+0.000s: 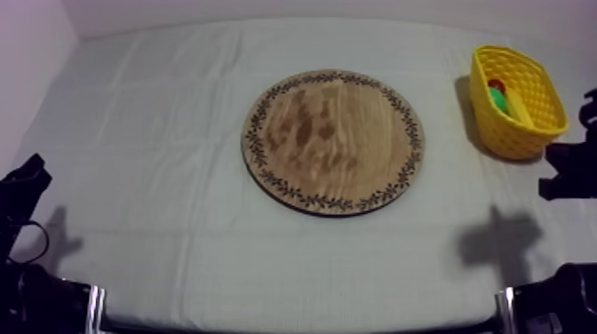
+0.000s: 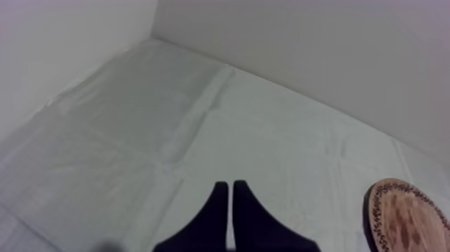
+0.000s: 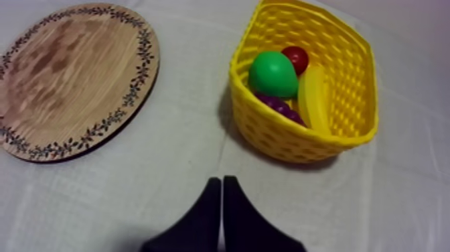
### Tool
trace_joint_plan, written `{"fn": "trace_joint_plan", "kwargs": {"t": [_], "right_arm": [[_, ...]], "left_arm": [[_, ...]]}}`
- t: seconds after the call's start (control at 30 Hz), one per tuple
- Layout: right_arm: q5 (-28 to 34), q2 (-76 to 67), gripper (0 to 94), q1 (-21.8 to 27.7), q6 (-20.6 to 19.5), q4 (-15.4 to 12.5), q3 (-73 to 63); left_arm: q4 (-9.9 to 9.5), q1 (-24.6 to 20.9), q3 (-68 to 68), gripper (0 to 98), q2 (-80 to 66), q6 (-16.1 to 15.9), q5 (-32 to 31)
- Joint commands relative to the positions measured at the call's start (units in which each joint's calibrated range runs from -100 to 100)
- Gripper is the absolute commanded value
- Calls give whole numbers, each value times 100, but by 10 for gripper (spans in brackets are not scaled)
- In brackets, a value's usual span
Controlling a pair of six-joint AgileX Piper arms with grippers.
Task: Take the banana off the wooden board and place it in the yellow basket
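- Black fingers of my right gripper [image 3: 221, 179] sit closest in the right wrist view, pressed together into a narrow wedge with nothing between them, hanging over the grey-white cloth [image 3: 167, 154] just to the near side of the yellow basket [image 3: 281, 137]
- Fingers of my left gripper [image 2: 230, 183] likewise lie together as a wedge, gripping nothing, above the cloth at the left side of the table
- Off to the right of the left gripper, well apart from it, is the edge of the wooden board [image 2: 408, 218]
- Seen from above, the left arm [image 1: 25, 186] is a black shape low at the near left edge, and the right arm [image 1: 569, 164] is a black shape at the right edge, close to the basket on its near side
- The banana [image 3: 313, 97] lies inside the yellow basket, lengthwise along its right side wall
- Sharing the basket with it are a green pear [image 3: 272, 74] just left of the banana, a small red fruit [image 3: 295, 59] on the far side of the pear, and dark purple grapes [image 3: 281, 107] tucked low against the near wall
- The basket stands upright at the far right of the table, apart from the board, with a strip of cloth between them
- The round board lies flat at the middle of the table, a ring of dark leaf pattern running round its streaked brown face
- A dark shadow [image 1: 497, 240] falls on the cloth at the near right, on the near side of the basket
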Motion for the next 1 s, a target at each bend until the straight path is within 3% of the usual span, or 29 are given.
{"fn": "trace_joint_plan", "kwargs": {"t": [0.0,0.37,0.57,0.73,0.8,0.97], "right_arm": [[-8,-394,5,-37,-6,-21,198],[-287,-1336,6,-162,-399,-6,977],[-340,-1782,9,-376,-1072,221,1106],[-1016,-2036,6,-411,-1882,705,1414],[-1177,-2131,5,-399,-1719,823,1483],[-1267,-2245,4,-433,-715,918,1597]], "left_arm": [[1,1,-1,1,0,0,-1],[1,1,-1,1,0,3,-1],[1,1,-1,1,0,0,-1],[1,1,-1,1,0,0,-1],[1,1,-1,1,0,0,-1],[1,1,-1,1,0,0,-1]]}}
